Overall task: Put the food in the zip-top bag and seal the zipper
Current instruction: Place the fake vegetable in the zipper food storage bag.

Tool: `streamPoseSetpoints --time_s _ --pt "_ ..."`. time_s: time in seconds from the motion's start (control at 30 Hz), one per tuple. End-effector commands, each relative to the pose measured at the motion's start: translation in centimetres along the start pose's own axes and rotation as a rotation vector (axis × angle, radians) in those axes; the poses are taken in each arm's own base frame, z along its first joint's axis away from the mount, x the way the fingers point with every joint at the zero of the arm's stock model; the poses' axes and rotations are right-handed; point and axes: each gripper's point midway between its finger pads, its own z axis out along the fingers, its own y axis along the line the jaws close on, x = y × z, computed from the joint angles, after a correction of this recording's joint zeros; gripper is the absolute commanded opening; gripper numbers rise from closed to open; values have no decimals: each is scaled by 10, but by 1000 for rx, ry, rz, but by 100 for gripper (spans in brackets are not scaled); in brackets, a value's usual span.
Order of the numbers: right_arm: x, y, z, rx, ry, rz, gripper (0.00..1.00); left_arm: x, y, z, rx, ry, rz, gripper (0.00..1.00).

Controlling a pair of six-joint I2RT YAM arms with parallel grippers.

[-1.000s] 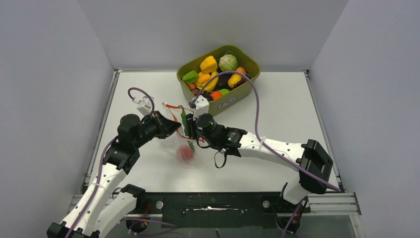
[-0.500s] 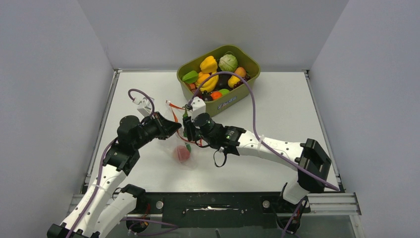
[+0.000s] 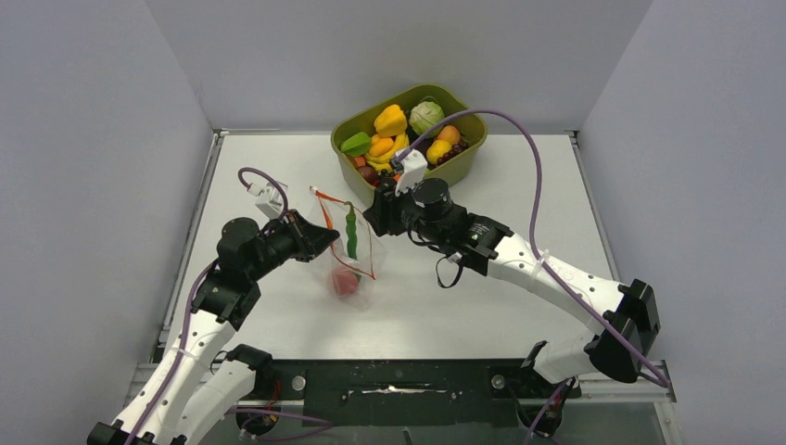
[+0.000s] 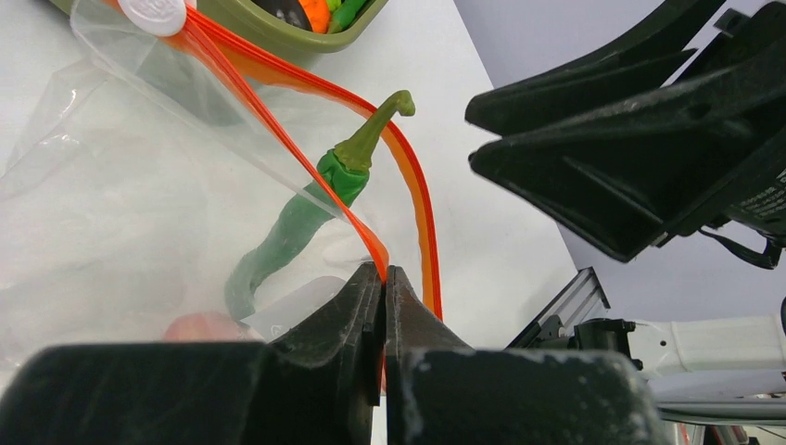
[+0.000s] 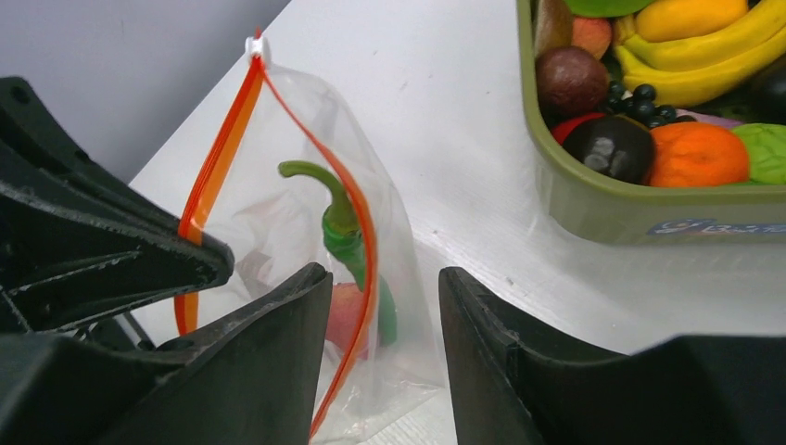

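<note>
Clear zip-top bag [image 3: 360,267]: hangs above the bench [image 3: 538,185], mouth propped open for loading; green pod [image 3: 351,232] and pink-red fruit [image 3: 346,284] inside.
Left gripper [image 4: 383,276]: clamped on the zipper [image 4: 278,130] strip to hold the mouth up.
Right gripper [image 5: 382,278]: apart, empty, just beside the bag.
Left wrist view: shows the pinch.

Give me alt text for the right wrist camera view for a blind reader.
A clear zip-top bag is held open, a green chili pepper and a pink-red fruit inside. The left claw pinches its orange zipper at left, and the right claw hangs open in the foreground. An olive-green tub of toy fruit sits upper right on the white table.
</note>
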Motion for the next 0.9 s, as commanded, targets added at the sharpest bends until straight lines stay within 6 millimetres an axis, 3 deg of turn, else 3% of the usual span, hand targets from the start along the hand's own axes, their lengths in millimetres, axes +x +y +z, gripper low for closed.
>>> streamPoseSetpoints --time_s 0.0,0.2,0.5,0.63,0.73,0.87 --pt "0 29 4 -154 -5 5 47 -18 -20 -2 77 -59 54 0" --pt "20 24 20 -132 49 9 46 -17 -20 -2 78 -57 51 0" --pt "30 9 30 -61 79 -16 44 -17 -20 -2 79 -59 49 0" --pt "27 12 29 -78 68 -15 15 -18 -19 -2 74 -62 50 0" --pt "13 20 20 -110 29 -8 1 -17 -14 -3 46 -63 46 0" --pt "-13 42 -2 -183 -55 27 0 -20 -14 -3 37 -71 48 0"
